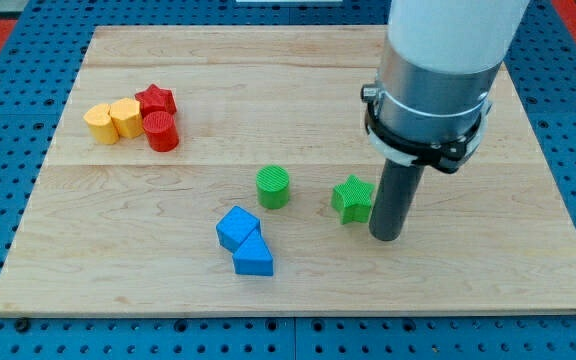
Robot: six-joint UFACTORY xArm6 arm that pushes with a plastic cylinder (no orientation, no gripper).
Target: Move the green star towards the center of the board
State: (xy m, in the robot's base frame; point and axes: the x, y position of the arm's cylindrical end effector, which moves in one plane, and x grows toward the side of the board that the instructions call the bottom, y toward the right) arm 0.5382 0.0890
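one edge of green star (352, 199) hidden — my tip (387, 237) touching.

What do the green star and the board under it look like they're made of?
Green star: probably 3D-printed plastic, matte, judging by the fine ridged lines on its surface. Board: light wood with a smooth finish, showing grain streaks and plank seams. My tip sits just to the star's right in the view.

Pale wooden board (298, 80) carrying: far left, yellow blocks (112, 120), red star (156, 99), red cylinder (161, 131); centre, green cylinder (273, 187), green star (352, 198); nearer, blue blocks (245, 241).
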